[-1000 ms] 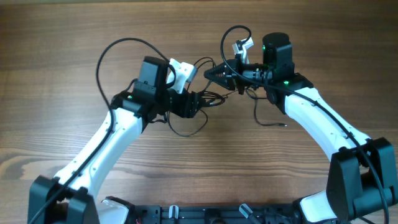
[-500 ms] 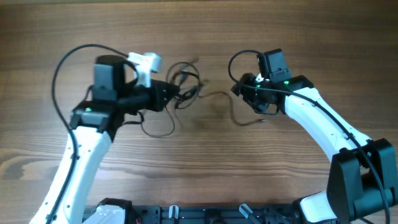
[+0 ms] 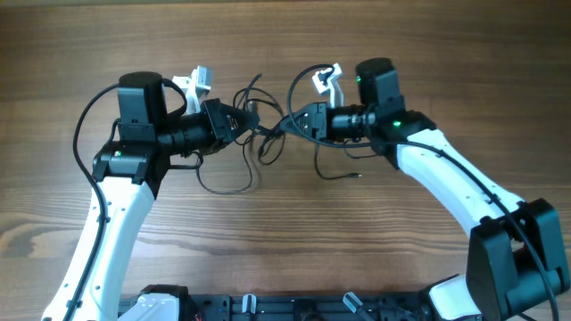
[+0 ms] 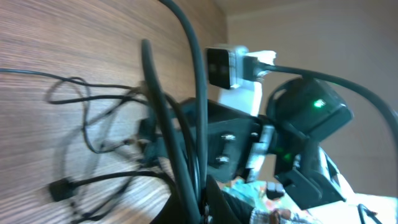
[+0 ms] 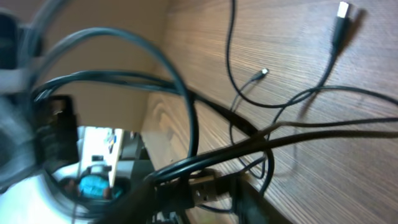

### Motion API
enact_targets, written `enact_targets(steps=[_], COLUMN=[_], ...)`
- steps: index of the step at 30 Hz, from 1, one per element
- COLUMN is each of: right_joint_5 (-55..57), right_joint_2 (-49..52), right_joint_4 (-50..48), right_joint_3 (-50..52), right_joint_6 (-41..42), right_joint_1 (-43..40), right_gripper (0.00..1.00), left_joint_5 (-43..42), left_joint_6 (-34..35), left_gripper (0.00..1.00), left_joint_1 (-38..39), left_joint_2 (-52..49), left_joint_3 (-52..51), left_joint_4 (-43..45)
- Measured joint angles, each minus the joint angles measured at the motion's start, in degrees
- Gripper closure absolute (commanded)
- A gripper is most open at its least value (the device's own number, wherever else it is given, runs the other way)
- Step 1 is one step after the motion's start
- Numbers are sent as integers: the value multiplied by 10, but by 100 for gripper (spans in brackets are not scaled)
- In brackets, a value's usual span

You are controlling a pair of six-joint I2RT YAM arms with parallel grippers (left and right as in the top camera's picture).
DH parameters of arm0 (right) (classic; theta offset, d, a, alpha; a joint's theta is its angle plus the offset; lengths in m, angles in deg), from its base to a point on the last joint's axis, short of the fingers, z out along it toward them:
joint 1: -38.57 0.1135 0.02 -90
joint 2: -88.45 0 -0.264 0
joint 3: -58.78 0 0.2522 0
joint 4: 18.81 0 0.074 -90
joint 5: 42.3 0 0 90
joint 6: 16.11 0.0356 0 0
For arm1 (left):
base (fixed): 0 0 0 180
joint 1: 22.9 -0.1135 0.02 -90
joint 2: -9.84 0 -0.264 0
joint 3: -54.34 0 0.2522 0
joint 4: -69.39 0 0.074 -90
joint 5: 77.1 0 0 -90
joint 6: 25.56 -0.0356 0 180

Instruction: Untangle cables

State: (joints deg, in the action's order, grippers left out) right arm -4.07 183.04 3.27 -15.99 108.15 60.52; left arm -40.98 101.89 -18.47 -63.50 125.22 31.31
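A wooden worktop [image 3: 285, 241] carries everything. At far centre the left fingers [image 3: 234, 123] and right fingers [image 3: 300, 119] nearly meet, the left pinching the thin black cables [image 3: 260, 134] bunched between them, the right still partly open. Loose loops trail nearer, with one small plug end [image 3: 358, 175] lying to the right.

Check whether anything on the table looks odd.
Only the thin black cables: they're snarled in a tangle between the left gripper and right gripper, loops trailing across the wooden table. Nothing spilled or damaged.
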Motion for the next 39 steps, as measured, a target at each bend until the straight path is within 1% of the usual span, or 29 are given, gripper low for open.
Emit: enact_targets(steps=[2,6,9,10,11,12,15,16,17,18,20,22,24,26,30,31,32,33,34,35,37,39], right_joint_5=[33,134,150,150,150,150,148,145,143,143,141,138,113,49,-21,-25,-33,-35,-36,-33,-10,17], right_joint_2=[0,0,0,0,0,0,0,0,0,0,0,0,0,0,0,0,0,0,0,0,0,0], right_joint_4=[2,79,83,83,83,75,43,37,37,43,73,109,115,111,92,89,85,82,74,67,64,71], right_joint_3=[0,-1,-1,-1,-1,-1,-1,-1,-1,-1,-1,-1,-1,-1,-1,-1,-1,-1,-1,-1,-1,-1], right_joint_6=[10,39,51,54,55,58,58,51,39,24,-6,-41,-82,-135,-180,-181,-186,-186,-182,-176,-148,-119], right_joint_1=[14,19,19,19,19,19,8,1,-5,-9,-11,-10,-10,-9,4,6,11,13,19,22,30,37], right_gripper=[95,96,95,79,73,70,58,53,50,50,50,50,50,50,50,50,55,65,84,96,96,96], left_joint_5=[-23,-71,-89,-92,-99,-101,-96,-93,-91,-90,-87,-71,-52,-40,-36,-46,-71,-93,-118,-147,-176,-178], left_joint_6=[3,2,-3,-12,-26,-49,-149,-189,-239,-280,-338,-375,-389,-398,-402,-402,-402,-402,-402,-402,-402,-402], left_gripper=[96,96,96,96,96,96,96,96,96,96,96,96,96,96,96,96,96,96,96,96,96,96], left_joint_1=[0,0,0,0,0,0,0,0,0,0,0,0,0,0,0,0,0,0,0,0,0,0], left_joint_2=[0,-3,-3,-3,-3,-3,-4,-4,-4,-4,-4,-4,-4,-4,-4,-4,-4,-5,-5,-5,-6,-8], left_joint_3=[0,0,0,0,0,1,2,1,1,1,1,1,1,1,1,1,1,1,1,1,1,0], left_joint_4=[4,34,42,43,42,24,-79,-110,-141,-159,-171,-173,-177,-181,-181,-179,-168,-160,-147,-135,-127,-127])
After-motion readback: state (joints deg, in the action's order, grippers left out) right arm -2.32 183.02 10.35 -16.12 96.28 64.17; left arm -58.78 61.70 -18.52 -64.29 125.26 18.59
